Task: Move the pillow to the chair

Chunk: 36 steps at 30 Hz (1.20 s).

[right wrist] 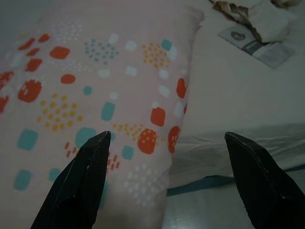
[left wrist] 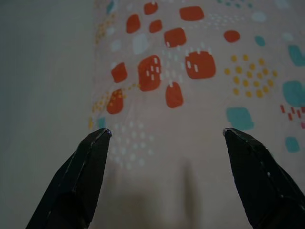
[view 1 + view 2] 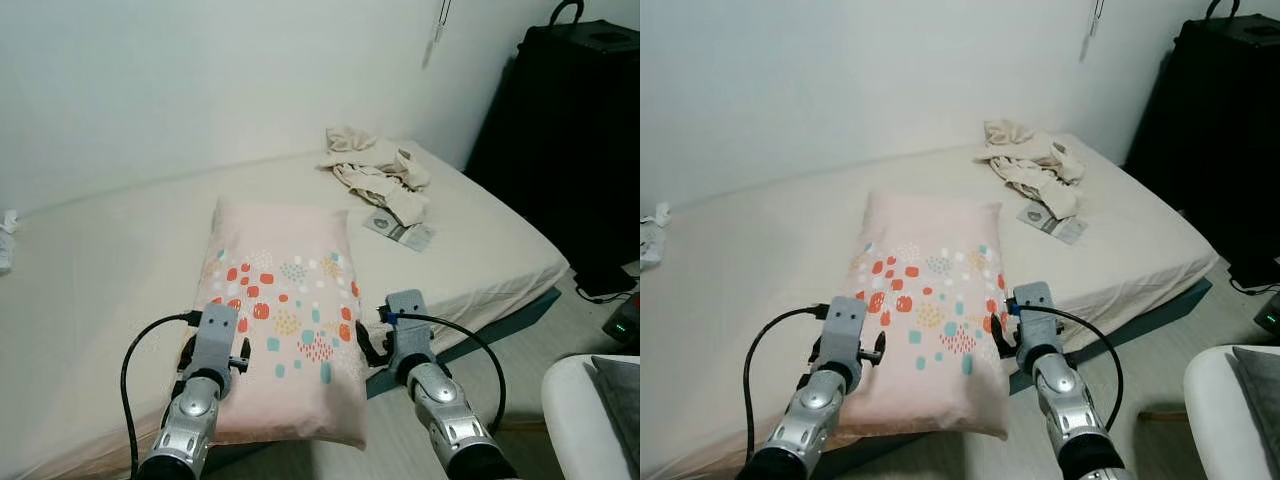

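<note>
A pink pillow [image 3: 285,300] with red, teal and yellow spots lies lengthwise on the beige bed [image 3: 100,280], its near end hanging over the front edge. My left gripper [image 3: 214,352] is at the pillow's near left edge, open, with both fingertips over the pillow [image 2: 190,95]. My right gripper [image 3: 385,345] is at the near right edge, also open, straddling the pillow's side [image 1: 109,95] and the mattress edge. Nothing is held. A white rounded seat [image 3: 585,410] with a grey cushion shows at the bottom right.
Crumpled cream clothes [image 3: 378,170] and a flat grey packet [image 3: 400,230] lie on the bed's far right. A tall black cabinet [image 3: 575,140] stands right of the bed, with a cable and a small device [image 3: 622,325] on the floor. A white wall backs the bed.
</note>
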Motion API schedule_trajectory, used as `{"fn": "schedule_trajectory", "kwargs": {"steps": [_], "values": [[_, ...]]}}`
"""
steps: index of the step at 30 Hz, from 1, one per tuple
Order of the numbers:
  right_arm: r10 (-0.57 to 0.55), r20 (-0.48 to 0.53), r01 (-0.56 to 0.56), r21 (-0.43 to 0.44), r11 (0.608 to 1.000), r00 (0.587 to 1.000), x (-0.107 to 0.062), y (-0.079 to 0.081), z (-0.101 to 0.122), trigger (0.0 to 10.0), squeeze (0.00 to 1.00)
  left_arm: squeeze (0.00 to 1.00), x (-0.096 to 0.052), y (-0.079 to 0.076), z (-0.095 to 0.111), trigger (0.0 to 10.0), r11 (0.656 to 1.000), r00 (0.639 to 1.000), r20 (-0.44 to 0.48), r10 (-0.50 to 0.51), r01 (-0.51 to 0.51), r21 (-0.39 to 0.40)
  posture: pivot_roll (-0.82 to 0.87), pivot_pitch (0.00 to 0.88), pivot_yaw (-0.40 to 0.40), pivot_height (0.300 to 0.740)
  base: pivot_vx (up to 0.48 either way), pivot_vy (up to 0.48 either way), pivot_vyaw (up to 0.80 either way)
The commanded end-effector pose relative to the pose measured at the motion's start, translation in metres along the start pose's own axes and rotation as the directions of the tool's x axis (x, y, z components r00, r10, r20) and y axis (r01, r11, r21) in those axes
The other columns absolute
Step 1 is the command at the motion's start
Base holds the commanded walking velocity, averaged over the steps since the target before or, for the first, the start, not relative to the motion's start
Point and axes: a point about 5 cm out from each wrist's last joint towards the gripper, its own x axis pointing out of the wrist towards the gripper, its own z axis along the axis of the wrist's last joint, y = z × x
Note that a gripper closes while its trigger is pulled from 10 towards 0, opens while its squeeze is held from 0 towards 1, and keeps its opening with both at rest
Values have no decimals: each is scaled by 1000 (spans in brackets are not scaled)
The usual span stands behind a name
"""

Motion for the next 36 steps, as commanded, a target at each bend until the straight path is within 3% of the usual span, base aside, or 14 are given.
{"fn": "schedule_trajectory", "kwargs": {"steps": [1, 7, 11, 18, 22, 36], "values": [[0, -14, 0, 20, 1000, 1000, -2, 2, -5, 10000, 0, 0, -4, -2, -6, 10000, 999, 1000, -10, -15, 14, -30, -92, 88, -24, 740, 0, 0, 0], [25, 5, -25, 4, 1000, 1000, -2, 9, -2, 10000, 0, 0, -2, -5, 2, 10000, 997, 999, 11, -33, 34, -73, -113, 92, -6, 740, 0, 0, 0], [16, 2, -16, 5, 1000, 1000, 1, 9, 0, 10000, 0, 0, 1, -10, 8, 10000, 996, 997, 30, -69, 70, -51, -97, 77, -30, 740, 0, 0, 0], [63, 20, -63, -20, 998, 998, 7, 17, 7, 10000, 0, 0, 1, 2, 10, 10000, 998, 999, 37, 19, -17, -56, -67, 60, -56, 740, 0, 0, 0], [95, 28, -92, -71, 993, 995, 8, 21, 9, 10000, 0, 0, 0, 6, 8, 10000, 998, 999, 39, 36, -33, -59, -61, 60, -65, 740, 0, 0, 719], [93, 44, -90, -52, 995, 995, 8, 20, 11, 10000, 0, 0, 0, 8, 13, 10000, 998, 997, 60, 46, -43, -50, -58, 71, -59, 740, 0, 0, 800]]}}
